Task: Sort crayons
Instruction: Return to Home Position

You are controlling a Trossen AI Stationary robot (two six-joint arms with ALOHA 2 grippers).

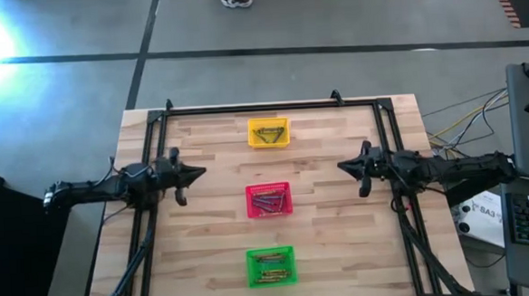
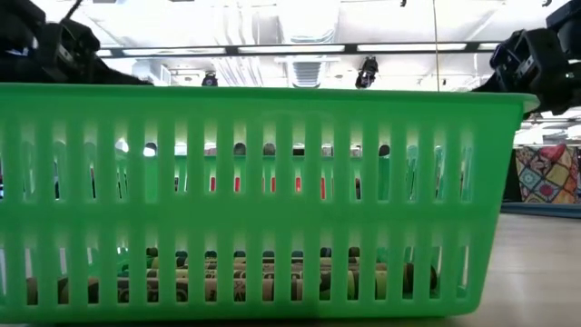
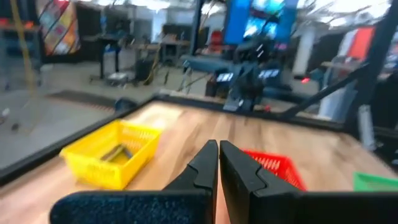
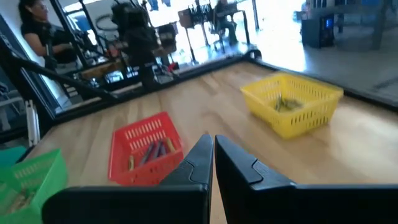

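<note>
Crayons (image 1: 269, 202) all sit inside baskets on the surface (image 1: 342, 235). Red basket (image 1: 268, 186) is mid-surface and holds a small pile of greyish and reddish sticks lying flat on its floor. Yellow basket (image 1: 268, 121) is in line with the red basket on its far side, well apart, with a few olive-yellow crayons in it. Green basket (image 1: 270, 250) is on the same line on the red basket's opposite side, also well apart, with brownish crayons along its floor. In the low view its slotted wall fills nearly the whole picture, and crayon ends show through the bottom slots. Left end effector (image 1: 202, 172) hangs left of the red basket, well apart and slightly toward the yellow-basket side, tip aimed at the basket line. Its fingers are pressed together with nothing between them. Right end effector (image 1: 340, 167) mirrors it on the red basket's right at the same offset, fingers likewise closed and empty. In the right wrist view a person (image 4: 37, 28) stands in the room beyond the red basket, behind the left arm.
</note>
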